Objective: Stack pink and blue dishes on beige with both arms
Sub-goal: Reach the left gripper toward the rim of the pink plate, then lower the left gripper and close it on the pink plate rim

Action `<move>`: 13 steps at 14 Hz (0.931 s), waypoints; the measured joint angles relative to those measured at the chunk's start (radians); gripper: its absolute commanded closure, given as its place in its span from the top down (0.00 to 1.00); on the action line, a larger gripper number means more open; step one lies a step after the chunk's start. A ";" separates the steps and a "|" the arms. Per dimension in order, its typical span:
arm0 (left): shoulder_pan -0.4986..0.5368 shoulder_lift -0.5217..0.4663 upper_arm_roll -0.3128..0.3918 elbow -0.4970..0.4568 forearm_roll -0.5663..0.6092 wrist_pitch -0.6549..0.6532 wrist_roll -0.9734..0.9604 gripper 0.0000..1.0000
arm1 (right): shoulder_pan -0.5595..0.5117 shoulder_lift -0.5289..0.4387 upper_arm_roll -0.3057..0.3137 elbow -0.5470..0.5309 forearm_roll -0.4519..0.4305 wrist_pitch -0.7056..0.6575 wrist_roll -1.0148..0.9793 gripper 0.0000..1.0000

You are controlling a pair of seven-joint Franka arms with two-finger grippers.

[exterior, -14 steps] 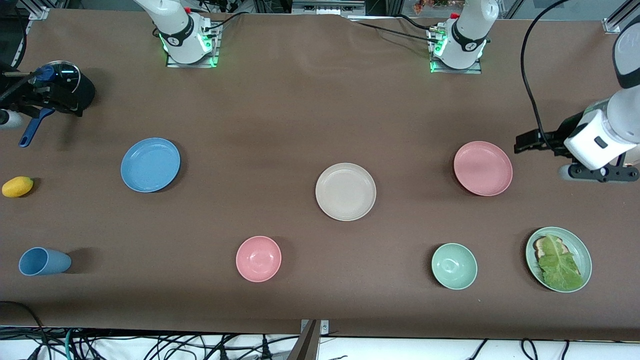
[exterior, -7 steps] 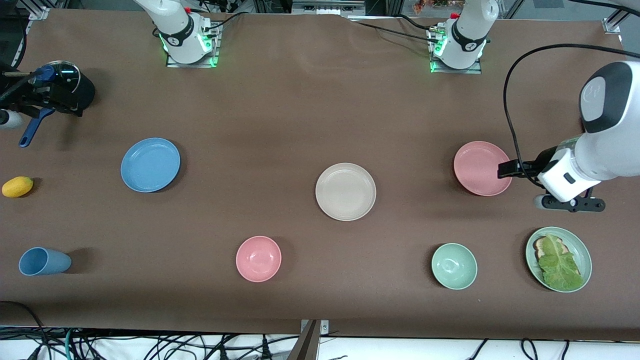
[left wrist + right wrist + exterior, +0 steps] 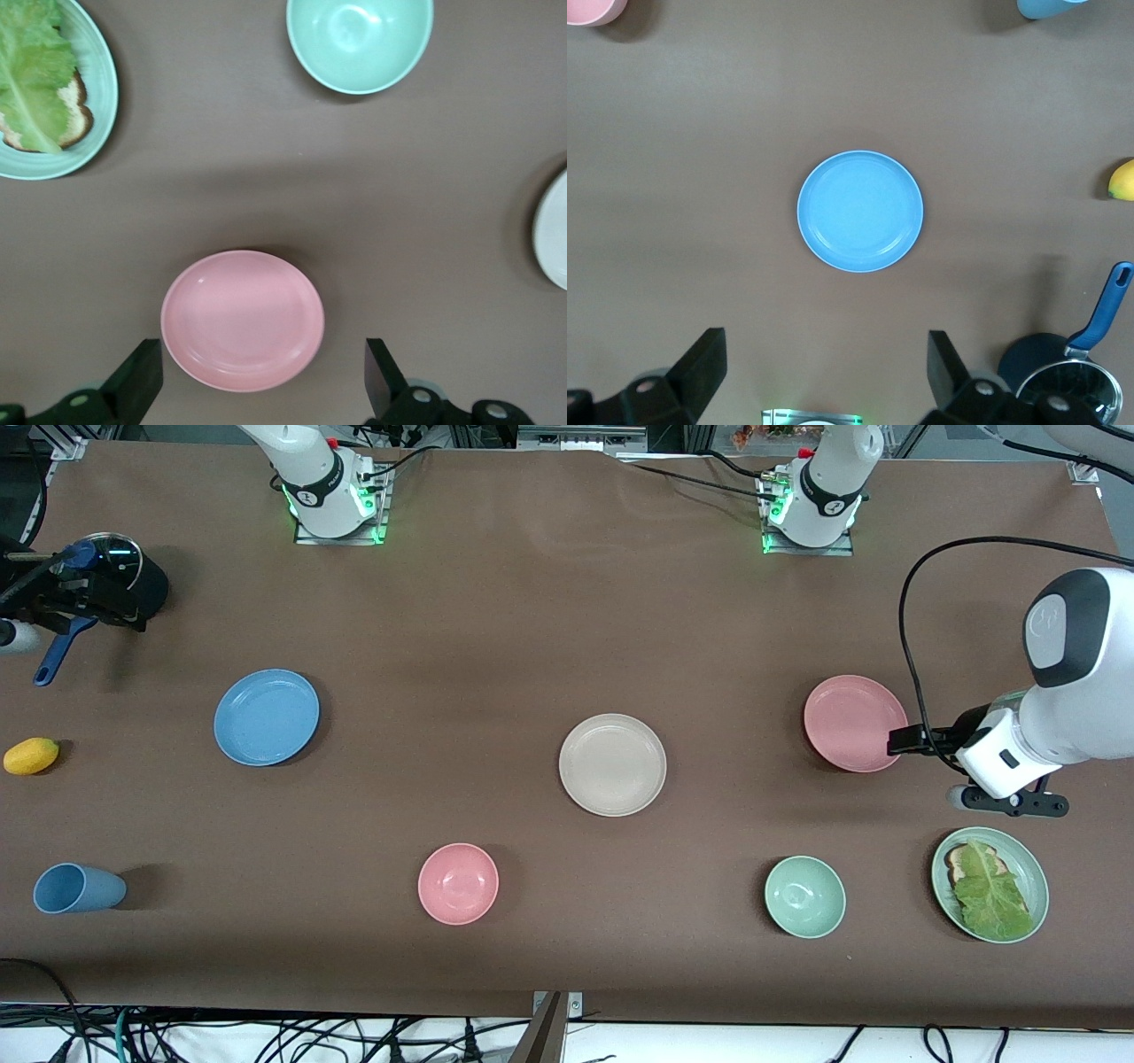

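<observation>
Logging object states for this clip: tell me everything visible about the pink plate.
The pink plate is a flat, shallow round dish with a low rim, matte and plastic-looking, plain pink and empty. It lies right side up on the brown table toward the left arm's end, farther from the front camera than the green bowl. Nothing is stacked on it. The left gripper is well above its edge, fingers open in the left wrist view, which shows the plate between them; there is no contact.
</observation>
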 measured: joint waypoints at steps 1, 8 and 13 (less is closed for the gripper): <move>0.003 0.000 0.015 -0.019 -0.006 0.017 0.023 1.00 | 0.000 0.000 0.000 0.000 0.000 0.000 0.000 1.00; 0.075 -0.003 0.072 -0.157 -0.072 0.135 0.214 1.00 | 0.000 0.000 0.000 0.000 0.000 0.001 0.000 1.00; 0.152 -0.003 0.075 -0.262 -0.126 0.229 0.340 1.00 | 0.000 0.000 0.000 0.000 0.000 0.001 0.000 1.00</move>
